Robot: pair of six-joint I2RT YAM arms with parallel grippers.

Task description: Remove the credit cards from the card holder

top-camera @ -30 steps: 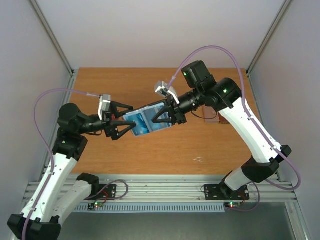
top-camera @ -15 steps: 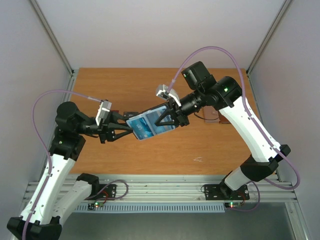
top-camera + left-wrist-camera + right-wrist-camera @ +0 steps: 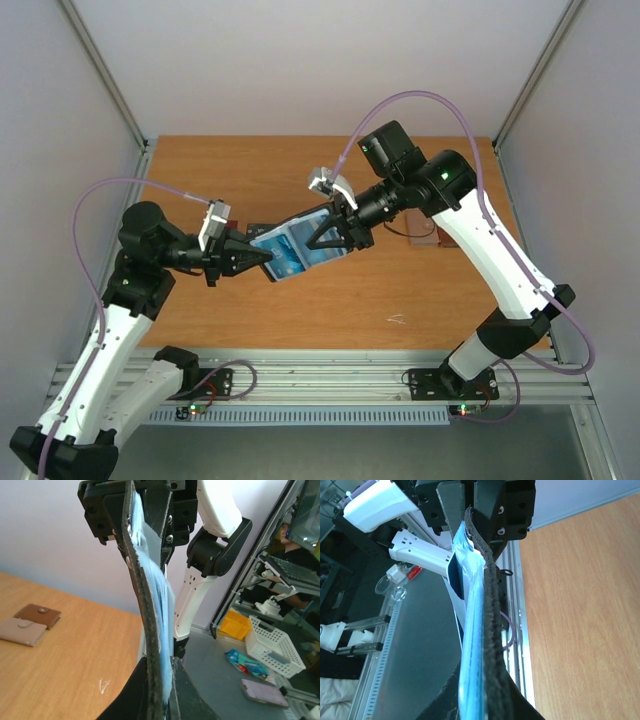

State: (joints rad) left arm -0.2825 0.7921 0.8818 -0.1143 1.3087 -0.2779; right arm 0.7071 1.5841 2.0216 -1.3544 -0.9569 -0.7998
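**Two Grippers, One Card Holder**

The card holder (image 3: 292, 247) is up in the air, above the middle of the table (image 3: 350, 300). It does not touch the wood. It lies open, with its pale blue inside facing up.

The left gripper (image 3: 265, 259) is pinched tight on the holder's left end. The right gripper (image 3: 322, 238) is pinched tight on the other end. So the holder's long side runs from one gripper straight to the other, like a little bridge. In the top view it goes from low on the left to higher on the right.

The credit cards (image 3: 163, 596) are tucked inside the pockets. From each wrist camera the holder shows only as a thin black edge with blue beside it.

No card looks pulled out yet. Both grippers touch the holder, so neither is nearer. I think one gripper must keep holding while the other lets go and grabs a card edge. I cannot tell which way the pockets open.

A brown wallet (image 3: 39, 615) lies on the table, well away.
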